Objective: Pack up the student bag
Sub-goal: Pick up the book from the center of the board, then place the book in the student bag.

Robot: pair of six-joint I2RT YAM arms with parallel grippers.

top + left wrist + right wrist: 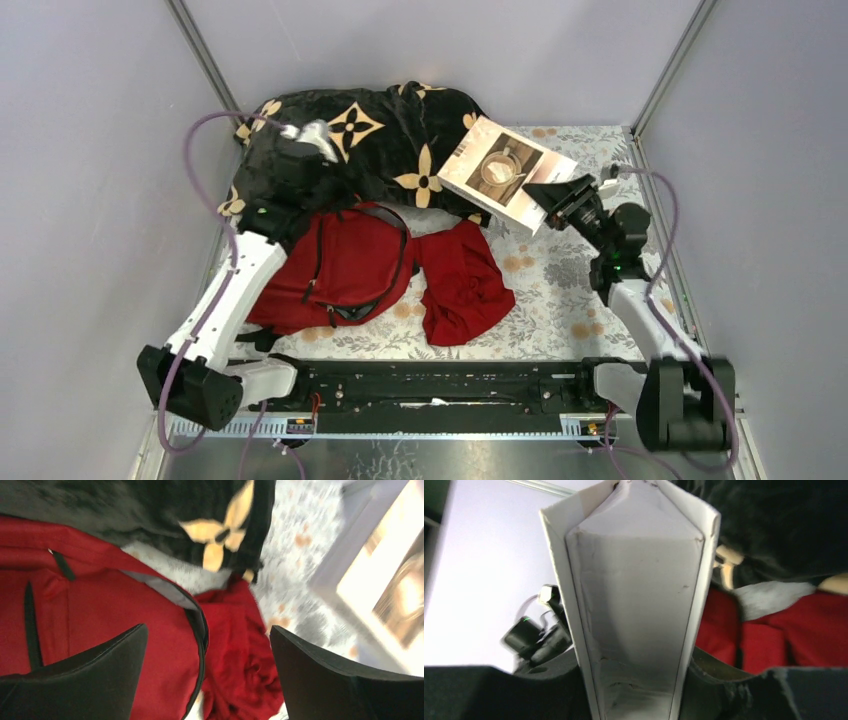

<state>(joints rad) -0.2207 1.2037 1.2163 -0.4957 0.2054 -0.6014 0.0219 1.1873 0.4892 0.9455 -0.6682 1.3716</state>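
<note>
left gripper (207, 630) above student bag (110, 600)

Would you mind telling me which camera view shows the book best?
The top external view: the book shows nearly its whole cover, pinched at a corner by the right gripper. The right wrist view sees only its page edges between the fingers; the left wrist view catches a blurred corner.
</note>
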